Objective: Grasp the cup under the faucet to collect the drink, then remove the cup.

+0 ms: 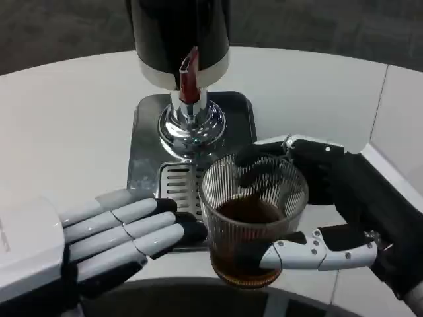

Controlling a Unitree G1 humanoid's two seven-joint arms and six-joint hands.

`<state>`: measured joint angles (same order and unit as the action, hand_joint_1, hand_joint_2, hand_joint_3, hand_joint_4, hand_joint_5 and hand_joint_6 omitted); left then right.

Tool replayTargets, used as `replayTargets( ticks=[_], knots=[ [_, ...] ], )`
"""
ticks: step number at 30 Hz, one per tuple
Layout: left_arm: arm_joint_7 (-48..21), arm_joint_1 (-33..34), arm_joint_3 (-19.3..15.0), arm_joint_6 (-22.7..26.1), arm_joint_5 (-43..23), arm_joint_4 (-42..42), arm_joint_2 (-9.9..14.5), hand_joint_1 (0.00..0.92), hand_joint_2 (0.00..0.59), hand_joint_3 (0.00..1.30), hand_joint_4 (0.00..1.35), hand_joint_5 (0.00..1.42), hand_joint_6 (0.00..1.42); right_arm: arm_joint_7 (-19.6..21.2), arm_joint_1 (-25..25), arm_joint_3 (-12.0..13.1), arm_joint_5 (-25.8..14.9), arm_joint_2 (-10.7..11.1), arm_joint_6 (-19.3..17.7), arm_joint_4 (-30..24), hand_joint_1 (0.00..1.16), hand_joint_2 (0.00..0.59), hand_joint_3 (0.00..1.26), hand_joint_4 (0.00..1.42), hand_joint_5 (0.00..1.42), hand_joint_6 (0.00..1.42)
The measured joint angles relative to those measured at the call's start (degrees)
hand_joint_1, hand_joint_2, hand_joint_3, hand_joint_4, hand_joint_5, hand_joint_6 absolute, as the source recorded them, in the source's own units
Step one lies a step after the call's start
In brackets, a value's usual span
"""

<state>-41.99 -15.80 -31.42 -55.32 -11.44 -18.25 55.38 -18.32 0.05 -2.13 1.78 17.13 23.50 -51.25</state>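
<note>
the right hand [317,218] has its fingers [297,254] wrapped round the ribbed glass cup [253,221], part full of dark drink and held clear of the faucet [190,79], the left hand [112,234] flat and empty beside it, so removal seems underway and wants a level carry to the bench [66,132].

Ribbed clear cup [254,218], upright, partly full of brown drink, before faucet [190,79].

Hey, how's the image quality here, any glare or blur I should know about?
Head view: mild softness overall; bright glare on the chrome dispenser base and drip tray; the ribbed glass cup held by the right hand distorts what's behind it; the left hand is evenly lit.
</note>
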Motion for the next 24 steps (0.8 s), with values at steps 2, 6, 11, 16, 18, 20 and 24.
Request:
replayTargets(
  ticks=[2,6,11,16,18,20,24],
  knots=[
    [0.00,0.05,0.37,0.21,0.37,-0.23,0.00,0.000,0.097,0.00,0.00,0.00,0.00,0.00,-0.11,0.00,-0.02,0.05,0.01,0.00,0.92,0.113,0.80,0.86,1.05,0.96],
    [0.00,0.14,0.56,0.65,0.40,-0.45,0.00,0.000,0.097,0.00,0.00,0.00,0.00,0.00,-0.12,-0.01,-0.03,0.06,0.16,0.00,0.92,0.113,0.80,0.86,1.05,0.96],
    [0.03,3.22,2.69,2.32,0.75,-0.82,-0.01,0.000,0.097,0.00,0.00,0.00,0.00,0.01,-0.14,0.39,-0.04,0.17,0.36,-0.02,0.92,0.113,0.80,0.86,1.05,0.96],
    [0.04,7.23,5.66,4.37,1.13,-0.85,-0.08,0.000,0.097,0.00,0.00,0.00,0.00,0.01,-0.01,2.45,-0.91,0.71,0.55,-0.17,0.92,0.113,0.80,0.86,1.05,0.96],
    [0.04,8.59,6.72,5.16,1.48,-1.03,-0.11,0.000,0.097,0.00,0.00,0.00,0.00,0.01,0.17,3.30,-1.24,1.08,0.55,-0.30,0.92,0.113,0.80,0.86,1.05,0.98],
    [0.04,9.41,7.49,5.59,2.04,-1.10,-0.16,0.000,0.097,0.00,0.00,0.00,0.00,0.01,0.41,3.79,-1.33,1.28,0.56,-0.35,0.92,0.113,0.80,0.86,1.05,0.98],
    [0.04,9.79,7.76,6.00,2.30,-1.34,-0.23,0.000,0.097,0.00,0.00,0.00,0.00,0.01,0.61,4.13,-1.69,1.39,0.56,-0.35,0.92,0.113,0.80,0.86,1.05,0.98]
  ],
)
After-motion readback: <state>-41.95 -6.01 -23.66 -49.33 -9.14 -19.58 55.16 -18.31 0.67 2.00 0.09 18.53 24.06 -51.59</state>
